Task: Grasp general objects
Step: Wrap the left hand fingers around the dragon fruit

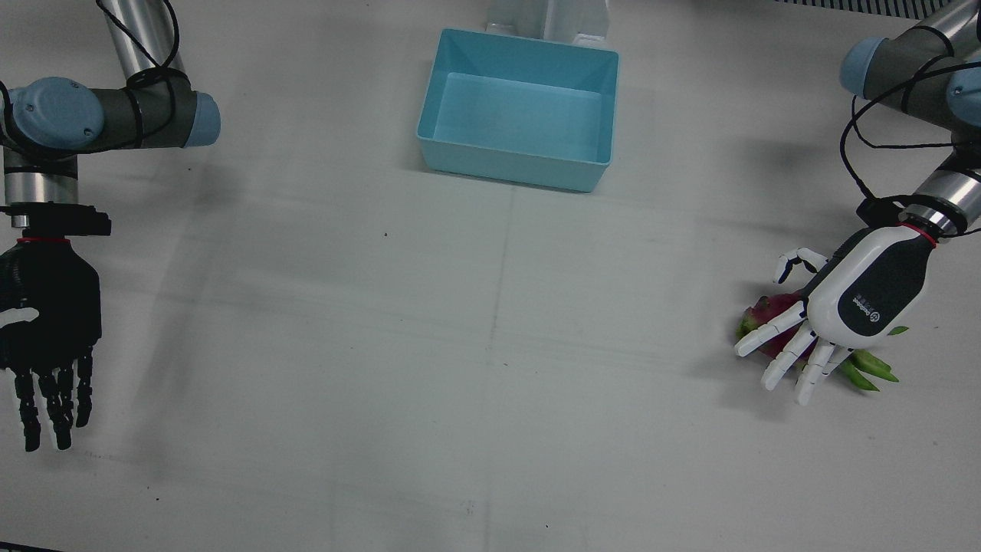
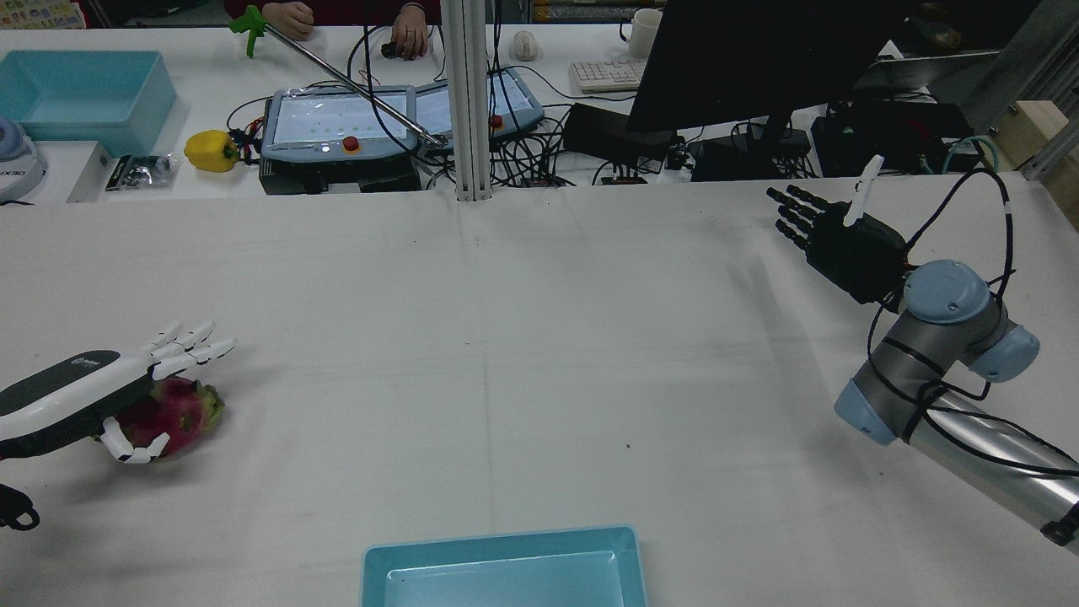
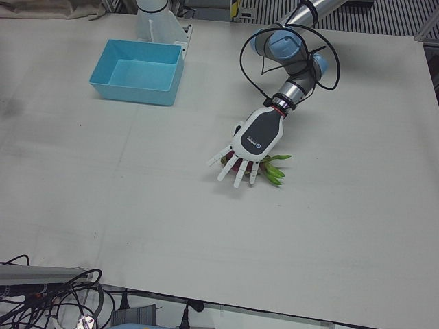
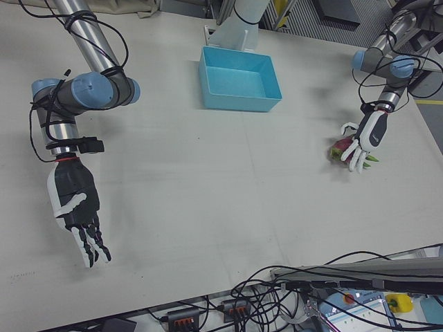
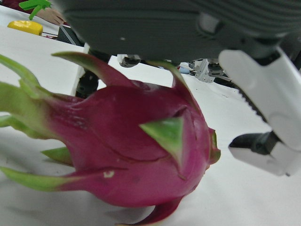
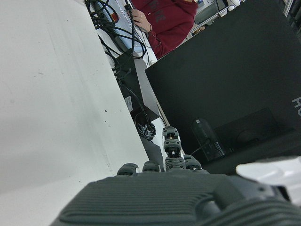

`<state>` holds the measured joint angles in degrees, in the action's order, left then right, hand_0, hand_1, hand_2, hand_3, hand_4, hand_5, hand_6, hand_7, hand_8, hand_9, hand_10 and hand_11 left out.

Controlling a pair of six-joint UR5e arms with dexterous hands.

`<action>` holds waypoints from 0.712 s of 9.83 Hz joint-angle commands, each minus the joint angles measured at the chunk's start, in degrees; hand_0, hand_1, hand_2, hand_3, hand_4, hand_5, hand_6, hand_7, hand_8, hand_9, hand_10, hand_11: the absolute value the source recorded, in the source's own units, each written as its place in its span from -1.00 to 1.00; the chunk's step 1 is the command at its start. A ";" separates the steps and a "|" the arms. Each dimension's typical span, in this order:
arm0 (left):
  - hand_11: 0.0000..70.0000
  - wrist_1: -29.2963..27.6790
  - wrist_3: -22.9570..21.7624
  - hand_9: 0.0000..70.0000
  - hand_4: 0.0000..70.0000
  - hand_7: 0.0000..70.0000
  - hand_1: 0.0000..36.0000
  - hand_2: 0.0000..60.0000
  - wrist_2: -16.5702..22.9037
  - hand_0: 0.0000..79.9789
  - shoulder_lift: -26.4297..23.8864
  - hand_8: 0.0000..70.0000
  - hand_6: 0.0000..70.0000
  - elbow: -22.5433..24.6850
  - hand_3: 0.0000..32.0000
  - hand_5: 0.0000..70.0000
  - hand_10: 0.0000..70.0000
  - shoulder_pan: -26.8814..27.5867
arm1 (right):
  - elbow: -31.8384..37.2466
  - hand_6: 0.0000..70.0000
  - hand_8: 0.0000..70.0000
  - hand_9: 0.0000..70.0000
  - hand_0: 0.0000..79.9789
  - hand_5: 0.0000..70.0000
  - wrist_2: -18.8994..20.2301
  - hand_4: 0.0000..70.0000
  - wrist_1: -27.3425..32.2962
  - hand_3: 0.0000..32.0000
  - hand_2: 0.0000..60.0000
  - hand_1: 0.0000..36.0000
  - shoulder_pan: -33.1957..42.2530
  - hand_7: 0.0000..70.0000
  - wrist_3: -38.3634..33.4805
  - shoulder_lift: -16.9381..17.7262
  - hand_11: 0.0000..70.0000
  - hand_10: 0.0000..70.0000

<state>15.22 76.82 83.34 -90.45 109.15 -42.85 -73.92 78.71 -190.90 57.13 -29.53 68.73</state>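
A pink dragon fruit (image 1: 766,310) with green scales lies on the white table near the robot's left edge. In the left hand view the dragon fruit (image 5: 127,146) fills the frame just under the palm. My white left hand (image 1: 843,307) hovers flat over it, open, with the fingers (image 1: 778,326) stretched out past the fruit and the thumb curved down beside it. In the rear view the left hand (image 2: 84,396) covers the top of the fruit (image 2: 173,413). My black right hand (image 1: 46,322) hangs open and holds nothing, far off on the other side, also visible as the right hand (image 2: 843,240).
A light blue bin (image 1: 513,165) with nothing in it stands at the robot's side of the table, midway between the arms. Behind the table's far edge a second table holds a monitor, control pendants, cables and a yellow pepper (image 2: 211,152); people's hands rest there.
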 commanded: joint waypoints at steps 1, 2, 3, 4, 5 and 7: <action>-0.83 2.79 0.53 -1.00 -1.00 -1.00 1.00 1.00 -3.62 0.19 -0.25 -1.00 -1.00 0.18 1.00 -1.00 -0.94 0.31 | 0.00 -1.00 -1.00 -1.00 -1.00 -1.00 -0.05 -1.00 0.00 -1.00 -1.00 -1.00 0.00 -1.00 0.00 0.00 -1.00 -1.00; -0.71 2.80 0.53 -1.00 -1.00 -1.00 1.00 1.00 -3.71 0.23 -0.25 -1.00 -1.00 0.01 1.00 -1.00 -0.87 0.31 | 0.00 -1.00 -1.00 -1.00 -1.00 -1.00 0.03 -1.00 0.00 -1.00 -1.00 -1.00 0.00 -1.00 0.00 0.00 -1.00 -1.00; -0.68 3.06 0.53 -1.00 -1.00 -1.00 1.00 1.00 -3.72 0.26 -0.25 -1.00 -1.00 -0.25 1.00 -1.00 -0.85 0.31 | 0.00 -1.00 -1.00 -1.00 -1.00 -1.00 -0.05 -1.00 0.00 -1.00 -1.00 -1.00 0.00 -1.00 0.00 0.00 -1.00 -1.00; -0.74 3.67 0.44 -1.00 -1.00 -1.00 1.00 1.00 -3.63 0.21 -0.25 -1.00 -1.00 -0.34 1.00 -1.00 -0.89 0.40 | 0.00 -1.00 -1.00 -1.00 -1.00 -1.00 -0.05 -1.00 0.00 -1.00 -1.00 -1.00 0.00 -1.00 0.00 0.00 -1.00 -1.00; -0.79 4.11 0.53 -1.00 -1.00 -1.00 1.00 1.00 -3.63 0.21 -0.25 -1.00 -1.00 -0.52 1.00 -1.00 -0.92 0.49 | 0.00 -1.00 -1.00 -1.00 -1.00 -1.00 0.03 -1.00 0.00 -1.00 -1.00 -1.00 0.00 -1.00 0.00 0.00 -1.00 -1.00; -0.64 5.08 1.48 -1.00 -1.00 -1.00 1.00 1.00 -3.63 0.18 -0.52 -1.00 -1.00 -0.52 1.00 -1.00 -0.81 0.92 | 0.00 -1.00 -1.00 -1.00 -1.00 -1.00 0.04 -1.00 0.00 -1.00 -1.00 -1.00 0.00 -1.00 0.00 0.00 -1.00 -1.00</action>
<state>19.24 77.32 79.73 -90.77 108.66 -42.33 -73.92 78.72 -190.90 57.13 -29.53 68.73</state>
